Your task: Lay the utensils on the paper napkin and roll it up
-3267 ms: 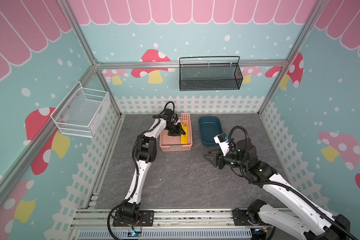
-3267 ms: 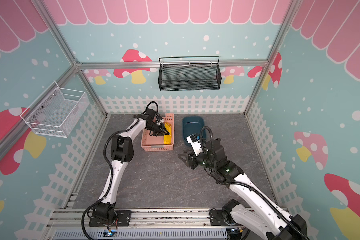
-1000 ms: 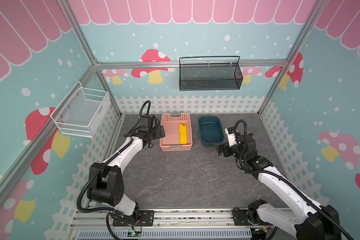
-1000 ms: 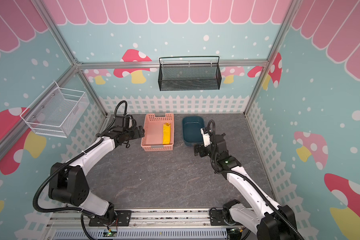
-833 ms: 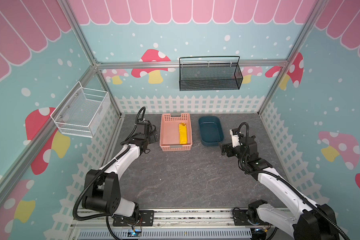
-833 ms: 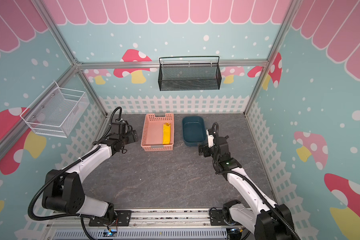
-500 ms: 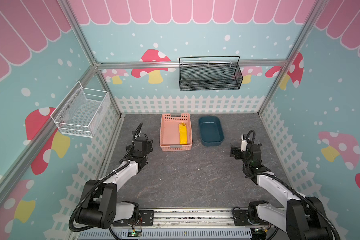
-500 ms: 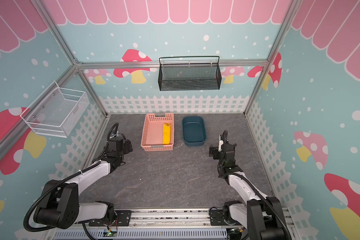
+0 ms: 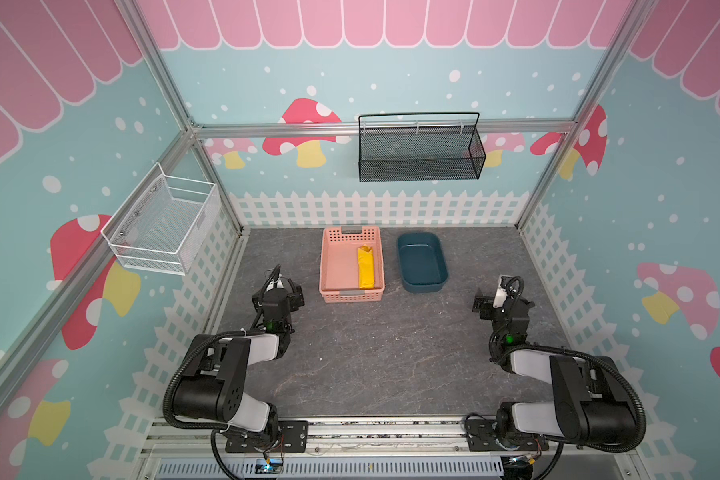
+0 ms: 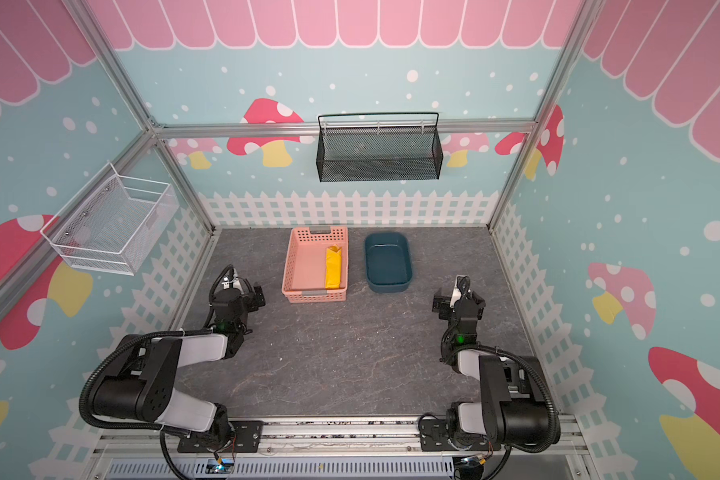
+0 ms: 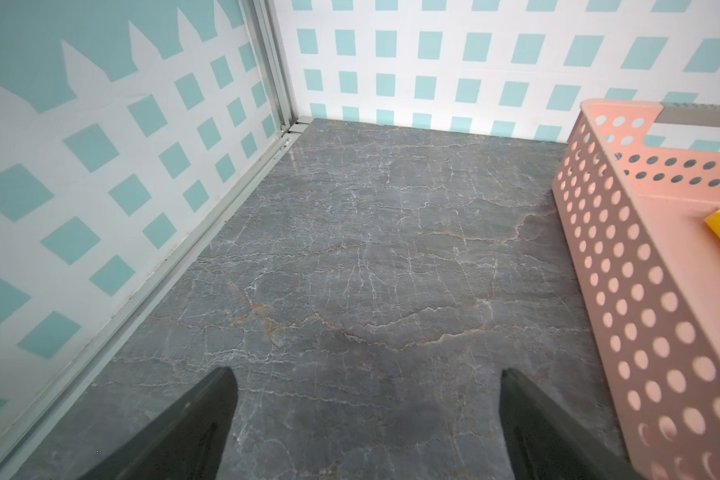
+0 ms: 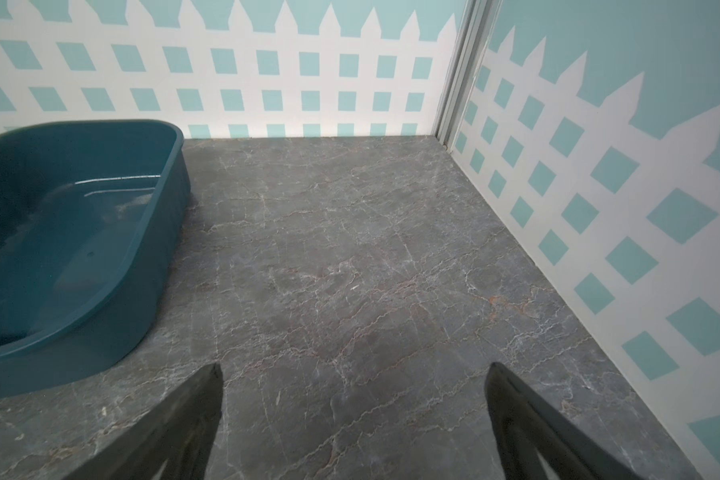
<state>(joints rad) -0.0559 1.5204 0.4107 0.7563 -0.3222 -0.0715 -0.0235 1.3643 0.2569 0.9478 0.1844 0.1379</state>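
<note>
Task apparently complete: rolled paper napkin (image 9: 366, 268) lies in the pink basket (image 9: 352, 296) along its right wall, utensils hidden, presumably wrapped inside; left hand (image 11: 366, 370) and right hand (image 12: 354, 365), either side of the basket, stand open and empty.

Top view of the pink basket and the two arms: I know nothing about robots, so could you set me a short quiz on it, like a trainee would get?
1. True or false: the rolled yellow napkin lies inside the pink basket.
2. Along which side of the basket does the napkin lie? A: the side nearest the blue tub; B: the middle; C: the side farthest from the tub.
3. Fill in: the jaws of the left arm and the right arm both stand ____, with nothing between them.
Key: 1 true; 2 A; 3 open.
</note>
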